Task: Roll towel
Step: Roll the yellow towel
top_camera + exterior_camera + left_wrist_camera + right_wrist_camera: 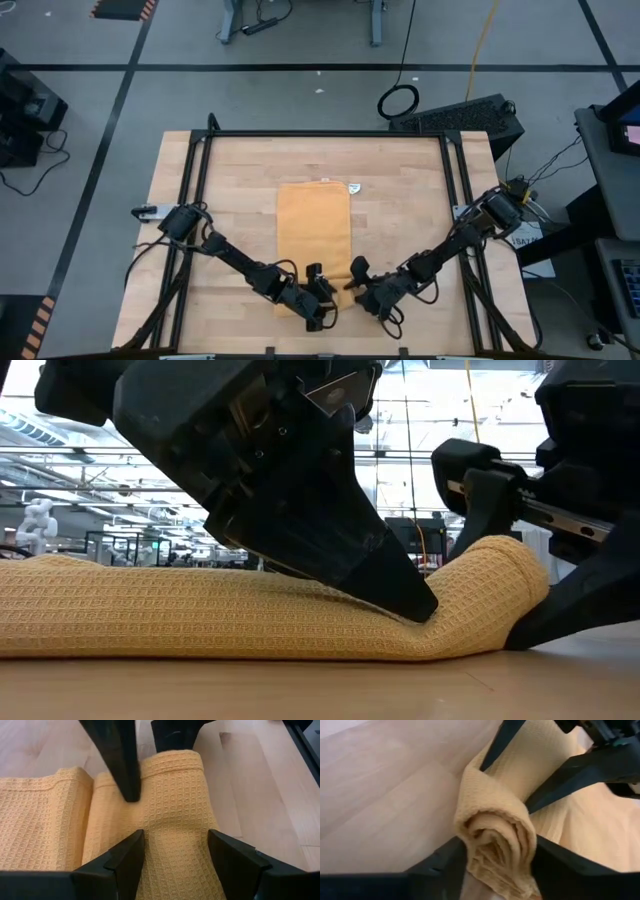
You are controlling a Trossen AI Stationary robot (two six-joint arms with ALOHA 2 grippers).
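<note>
The mustard-yellow towel (313, 225) lies as a long strip on the wooden table, its white tag (353, 186) at the far end. Its near end is wound into a roll (175, 815) that lies across the strip and rests on the table. My left gripper (322, 297) comes in from the left and is part open around the roll. My right gripper (357, 287) comes in from the right and is closing on the roll's right end (495, 845), where the wound layers show as a spiral. My left gripper has the roll (175, 850) between its two fingers (127, 857). The fingers slant down from the table's left and lie along the roll, one on each side. The roll lies on the table. My right gripper has the roll's right end (492, 855) between its two fingers (447, 865), several wound layers at once. The fingers slant down from the table's right and lie along the roll. That end (500, 565) stands a little higher than the rest of the roll.
A black frame (320, 134) runs round the tabletop, with rails along the left and right sides. Bare wood (235, 200) lies on both sides of the strip. The two grippers stand close together at the roll, fingers almost interleaved.
</note>
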